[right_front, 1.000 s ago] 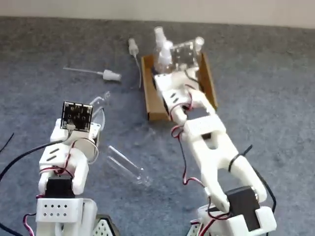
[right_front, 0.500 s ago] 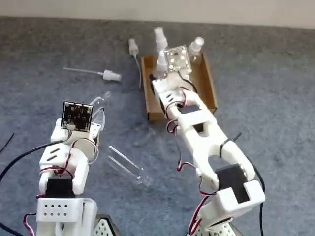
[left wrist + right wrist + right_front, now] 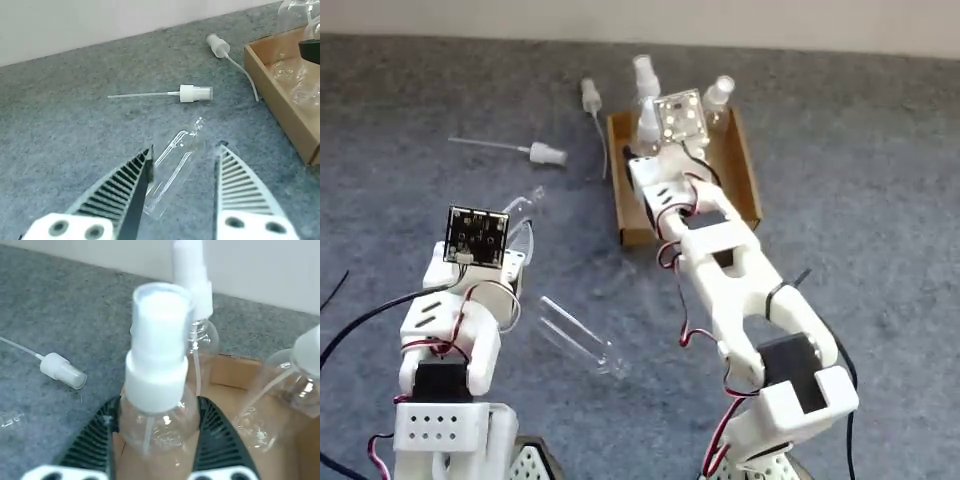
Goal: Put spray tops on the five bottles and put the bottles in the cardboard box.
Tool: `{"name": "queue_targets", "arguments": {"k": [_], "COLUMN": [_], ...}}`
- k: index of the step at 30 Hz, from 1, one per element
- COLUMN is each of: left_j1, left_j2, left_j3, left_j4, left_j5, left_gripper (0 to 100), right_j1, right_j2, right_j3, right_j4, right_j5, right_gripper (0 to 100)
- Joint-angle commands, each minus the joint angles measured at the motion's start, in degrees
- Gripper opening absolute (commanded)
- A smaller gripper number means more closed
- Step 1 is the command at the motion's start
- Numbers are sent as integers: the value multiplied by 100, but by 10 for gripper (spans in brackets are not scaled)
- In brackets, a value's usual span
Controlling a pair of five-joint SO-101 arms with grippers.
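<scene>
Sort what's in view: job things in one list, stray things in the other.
Job: cardboard box; capped bottle in right gripper; two more capped bottles; two uncapped bottles; two loose spray tops.
Stray: dark cable at the carpet's edge.

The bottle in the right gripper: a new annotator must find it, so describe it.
Find the cardboard box on the far side of the table. Three clear, spray-topped bottles stand at its far end. This bottle alone is clasped between the black fingers of the right gripper; its two neighbours stand free.
</scene>
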Motion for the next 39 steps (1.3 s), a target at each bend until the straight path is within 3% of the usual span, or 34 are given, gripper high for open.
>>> {"name": "queue_targets", "arguments": {"k": [1,5,14,21,32,39], "left_j1": [48,48,48,48,48,48], "left_j2": [-22,-22,-22,-22,-22,-22], "left_j3": [-22,-22,-22,-22,-22,-22], "left_j4": [-158,-158,-158,-158,-158,-158], "left_j5": [-9,-9,-9,-9,-9,-9], "left_gripper": [182,182,182,182,182,182], "right_j1": [4,-66,-110,-215,-207,-180], "right_j2": [-57,-66,-92,-92,-119,-119], "right_j3": [-286,-286,-277,-330,-470,-1675], "right_j4": [-92,-92,13,813,848,2088], "right_j5": [44,44,79,53,53,44], "right_gripper": [87,141,148,265,265,265]}}
